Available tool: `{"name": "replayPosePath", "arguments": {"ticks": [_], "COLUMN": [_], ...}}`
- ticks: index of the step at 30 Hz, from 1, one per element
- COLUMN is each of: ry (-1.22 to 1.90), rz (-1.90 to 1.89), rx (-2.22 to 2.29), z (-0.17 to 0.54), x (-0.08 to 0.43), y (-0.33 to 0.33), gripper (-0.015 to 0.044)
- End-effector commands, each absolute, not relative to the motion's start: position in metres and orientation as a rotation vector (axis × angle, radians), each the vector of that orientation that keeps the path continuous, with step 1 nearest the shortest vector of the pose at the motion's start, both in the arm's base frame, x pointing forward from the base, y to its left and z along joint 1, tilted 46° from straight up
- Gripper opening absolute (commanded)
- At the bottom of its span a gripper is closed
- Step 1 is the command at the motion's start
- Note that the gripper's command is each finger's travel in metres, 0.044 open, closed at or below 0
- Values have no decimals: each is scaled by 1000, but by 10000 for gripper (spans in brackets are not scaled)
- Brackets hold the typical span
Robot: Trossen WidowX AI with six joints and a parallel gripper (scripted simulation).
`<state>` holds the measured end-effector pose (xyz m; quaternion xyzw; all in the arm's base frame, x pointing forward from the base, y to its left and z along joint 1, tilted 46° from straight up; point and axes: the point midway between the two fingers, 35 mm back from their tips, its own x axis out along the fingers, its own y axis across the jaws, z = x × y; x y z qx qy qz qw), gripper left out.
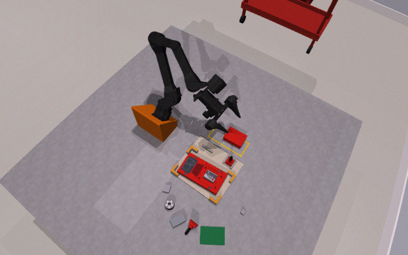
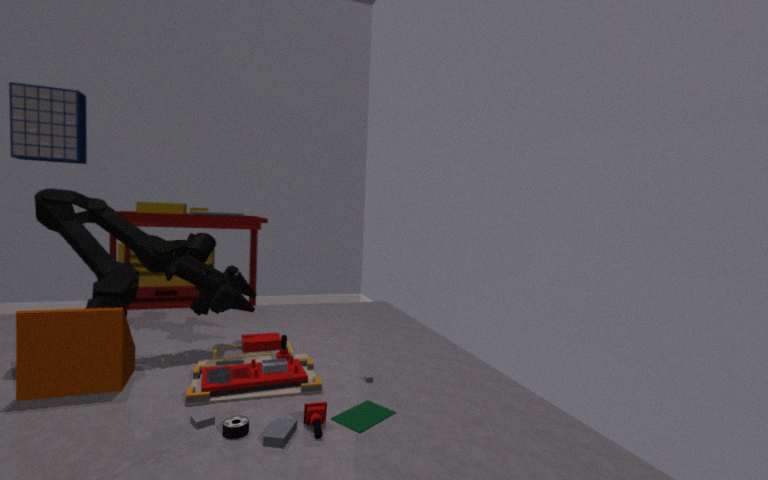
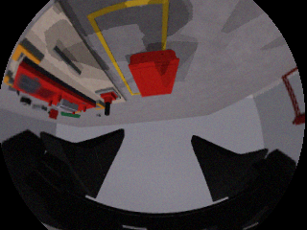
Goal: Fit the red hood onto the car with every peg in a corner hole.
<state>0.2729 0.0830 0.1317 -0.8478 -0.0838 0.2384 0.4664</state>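
Note:
The red hood [image 1: 235, 137] [image 2: 261, 342] [image 3: 154, 74] appears to rest roof up on the table, across the yellow outline [image 1: 224, 146] behind the jig. Its corner holes are not visible. My gripper [image 1: 234, 124] [image 2: 253, 302] [image 3: 159, 136] is open and empty, with its fingers wide apart above the hood and a little toward the arm's side. The red chassis [image 1: 200, 180] [image 2: 254, 382] sits in the beige jig [image 1: 216, 153] between orange corner brackets. The grey engine block [image 1: 210, 176] [image 2: 274, 366] is on its deck, with short red pegs around it.
A red piece with a black stick [image 1: 230, 161] [image 2: 283, 346] [image 3: 107, 100] stands on the jig near the hood. In front lie a wheel [image 1: 168, 203], grey blocks, another red and black piece [image 1: 191, 226] and a green sheet [image 1: 212, 235]. An orange base block [image 1: 150, 124] is beneath the arm.

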Motion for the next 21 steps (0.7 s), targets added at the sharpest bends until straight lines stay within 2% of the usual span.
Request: {"name": "replayPosePath", "arguments": {"ticks": [1, 5, 6, 17, 21], "ry": [-236, -256, -230, -230, -230], "rz": [576, 575, 585, 585, 585], "rx": [-2153, -2213, -2155, -2155, -2155], "z": [139, 142, 138, 138, 138], "x": [259, 246, 258, 258, 258], "y": [75, 69, 74, 74, 74], "gripper": [440, 440, 440, 440, 335]}}
